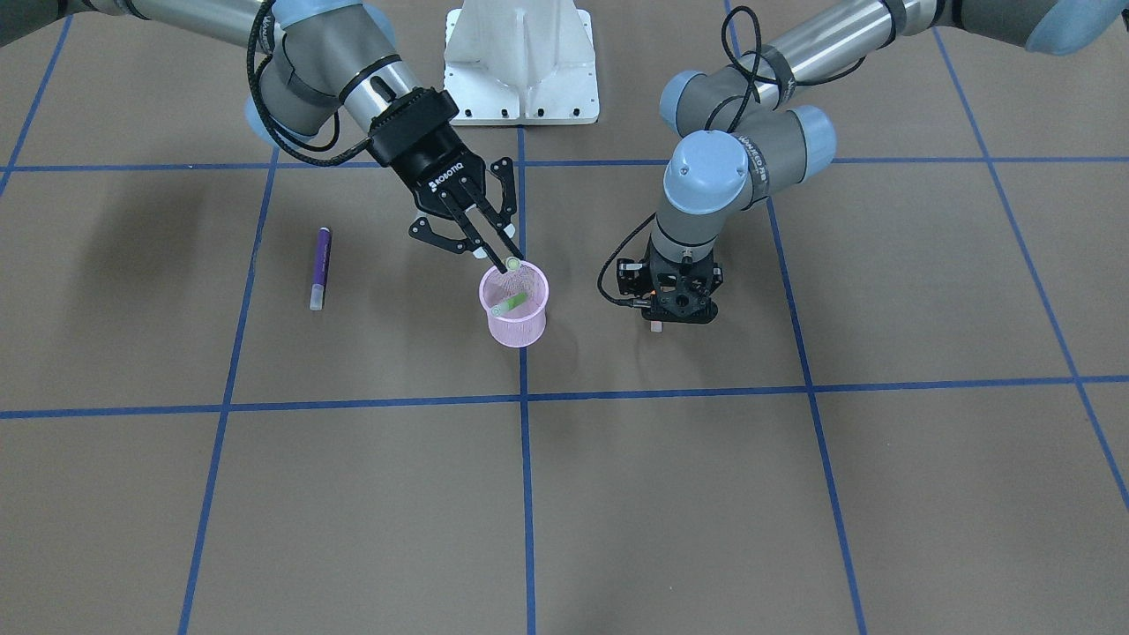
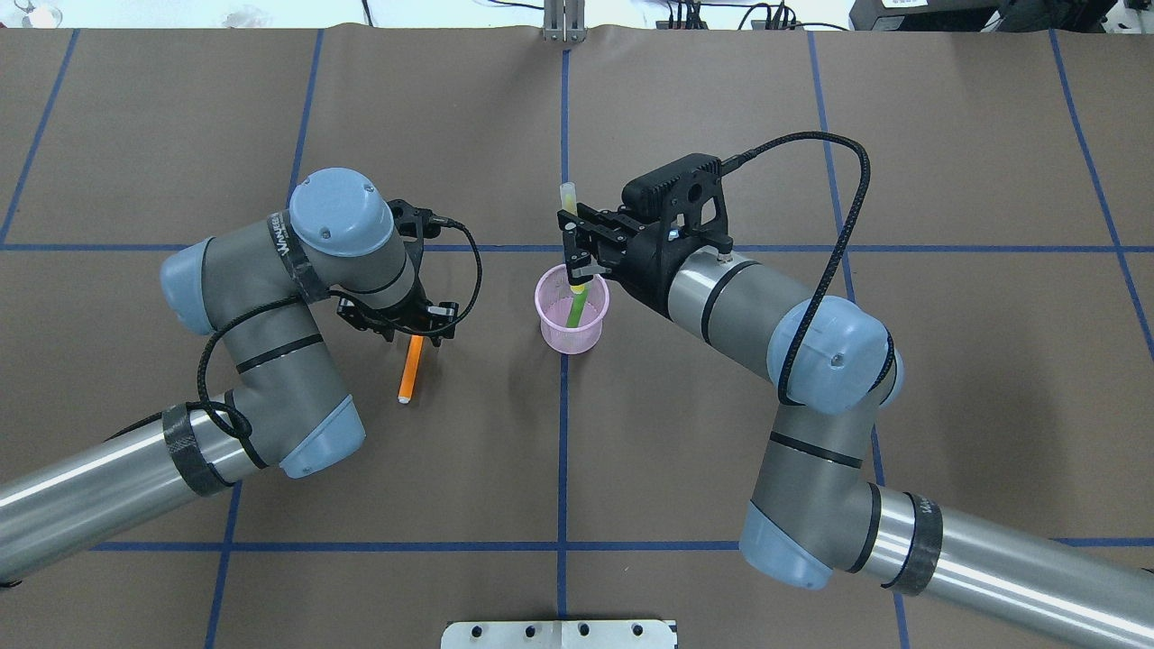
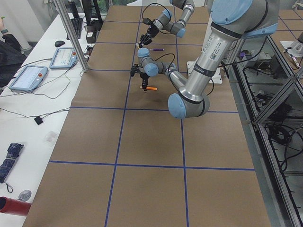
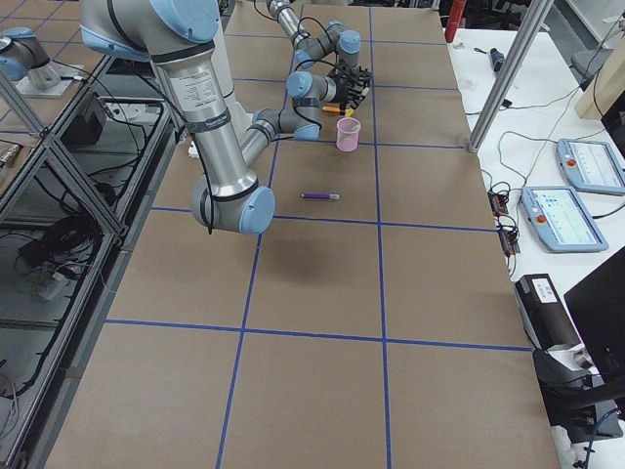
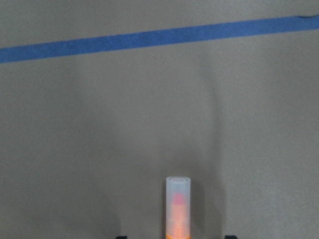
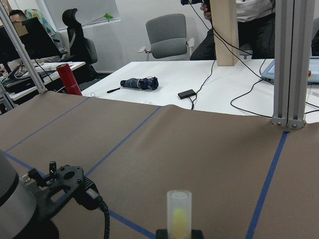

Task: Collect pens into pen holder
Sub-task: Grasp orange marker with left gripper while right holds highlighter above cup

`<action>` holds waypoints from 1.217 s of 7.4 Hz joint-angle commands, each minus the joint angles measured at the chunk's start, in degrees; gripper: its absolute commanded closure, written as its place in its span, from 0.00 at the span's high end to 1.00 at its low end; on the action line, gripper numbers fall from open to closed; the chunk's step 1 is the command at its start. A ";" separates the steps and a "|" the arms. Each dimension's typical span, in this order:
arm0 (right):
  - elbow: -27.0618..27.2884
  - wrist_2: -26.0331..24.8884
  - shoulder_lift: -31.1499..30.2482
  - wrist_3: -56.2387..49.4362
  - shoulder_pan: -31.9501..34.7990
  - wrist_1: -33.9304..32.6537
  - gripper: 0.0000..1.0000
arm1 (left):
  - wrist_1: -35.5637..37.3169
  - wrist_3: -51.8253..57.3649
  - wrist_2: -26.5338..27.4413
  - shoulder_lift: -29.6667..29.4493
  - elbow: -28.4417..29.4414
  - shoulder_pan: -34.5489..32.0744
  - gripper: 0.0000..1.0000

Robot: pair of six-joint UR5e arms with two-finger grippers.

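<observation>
**Desk:** Brown paper (image 1: 706,494) gridded with blue tape covered the table. What was the right gripper (image 2: 577,263) doing?

**Photographer:** It pinched the yellow pen (image 2: 574,306) near its cap, tilted, with the lower end inside the pink pen holder (image 1: 516,331). Release looked like the step in hand. It would be best to lower the pen further, then part the fingers gently, as the light cup could tip.

**Desk:** And the others?

**Photographer:** The left gripper (image 2: 413,326) stood spread astride the orange pen (image 2: 410,370), which lay on the paper. The purple pen (image 1: 320,267) lay well apart.
</observation>
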 commanded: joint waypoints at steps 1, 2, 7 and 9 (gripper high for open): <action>0.01 0.00 0.04 0.03 0.00 0.03 0.00 | 0.07 0.00 -0.01 -0.03 0.27 0.27 0.63; 0.01 0.00 0.04 0.03 0.00 0.03 0.00 | -0.02 0.00 -0.01 -0.03 0.53 0.45 0.60; 0.01 0.00 0.04 0.03 0.00 0.12 0.00 | 2.60 0.00 -3.52 -0.21 -0.51 0.63 0.00; 0.01 0.00 0.04 0.03 0.00 0.12 0.00 | 4.98 0.00 -3.88 -0.47 -2.70 0.02 0.00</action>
